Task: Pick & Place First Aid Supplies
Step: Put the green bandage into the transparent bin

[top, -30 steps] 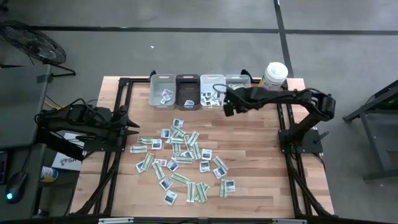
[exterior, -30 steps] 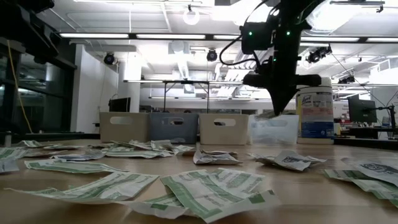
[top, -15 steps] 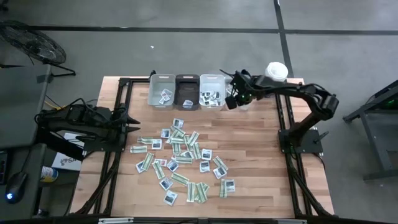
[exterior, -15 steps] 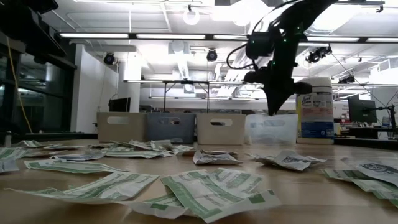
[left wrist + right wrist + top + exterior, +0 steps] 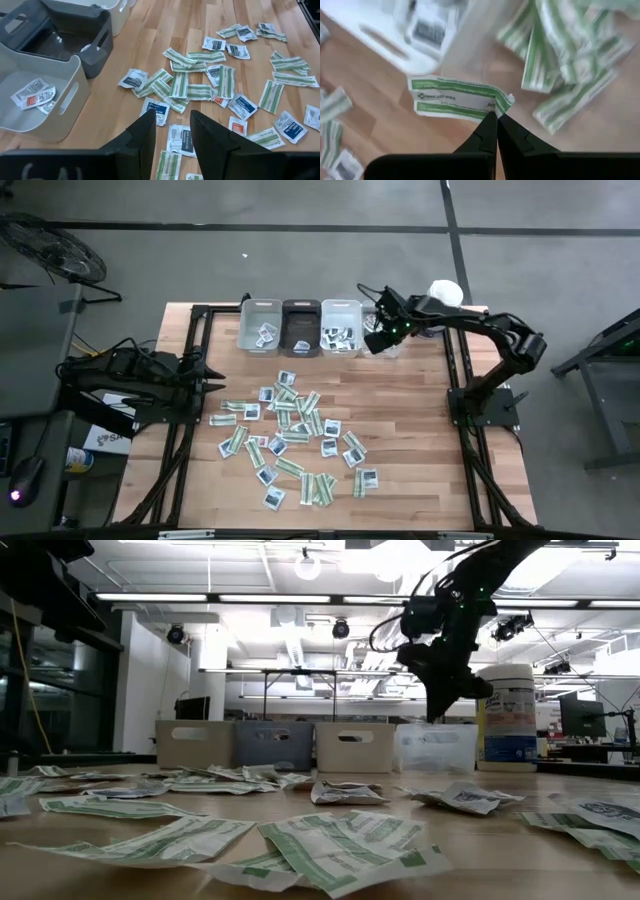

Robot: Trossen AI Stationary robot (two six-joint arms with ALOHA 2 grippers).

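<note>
We saw a green-and-white strip packet (image 5: 457, 98) pinched by one corner in the right tool (image 5: 496, 122), whose fingers were closed on it, above the clear bin (image 5: 436, 748) at the right end of the bin row. The other packets (image 5: 292, 442) lay scattered on the counter (image 5: 420, 430), a few inside the bins. The left tool (image 5: 170, 135) stood narrowly parted and empty at the counter's left edge.
</note>
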